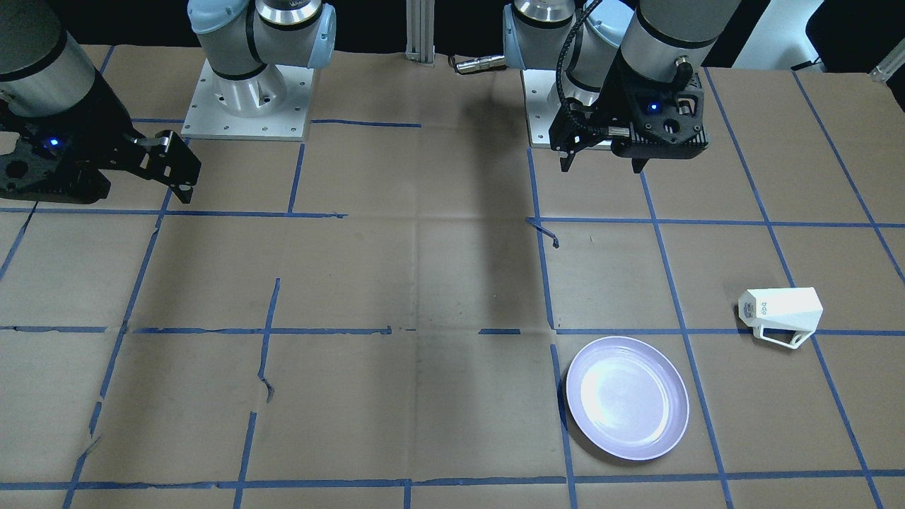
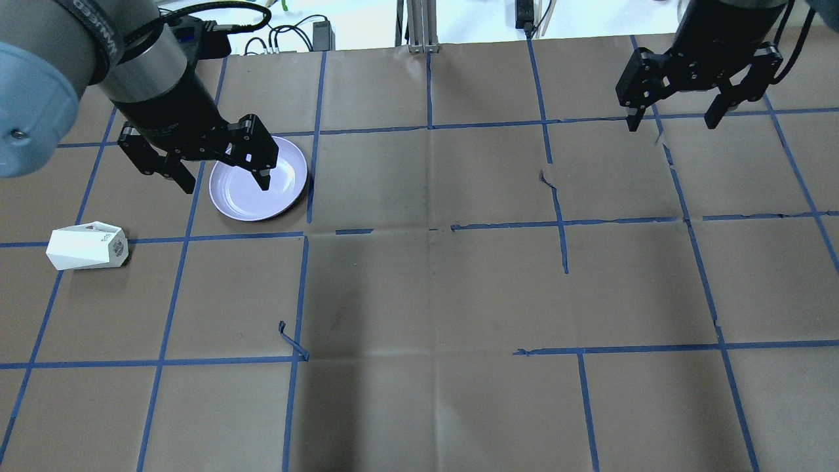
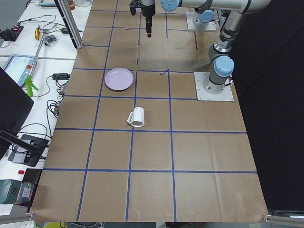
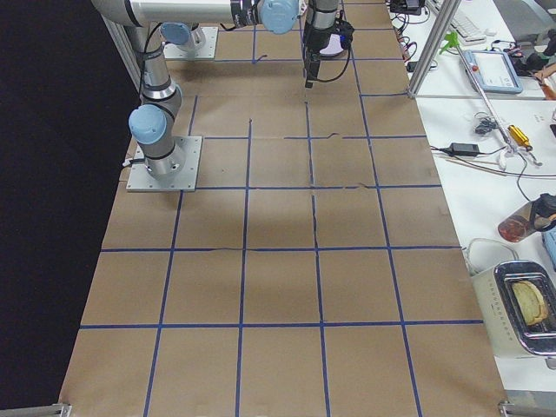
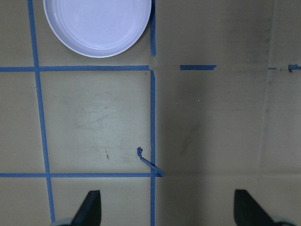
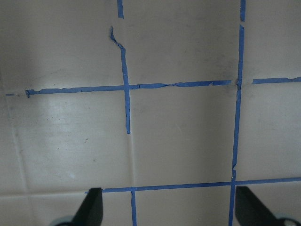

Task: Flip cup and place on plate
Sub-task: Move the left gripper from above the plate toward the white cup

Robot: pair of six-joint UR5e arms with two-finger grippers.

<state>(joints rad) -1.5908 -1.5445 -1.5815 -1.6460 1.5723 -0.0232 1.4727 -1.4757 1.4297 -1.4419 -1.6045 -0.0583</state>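
The white faceted cup lies on its side on the brown paper, handle toward the operators' side. It also shows in the overhead view and the left side view. The lavender-white plate sits empty a little way from it, also in the overhead view and at the top of the left wrist view. My left gripper is open and empty, held high above the table on the robot's side of the plate. My right gripper is open and empty, far off on the other half.
The table is covered in brown paper with a grid of blue tape, torn in places; a loose curl of tape lies below my left gripper. The two arm bases stand at the robot's edge.
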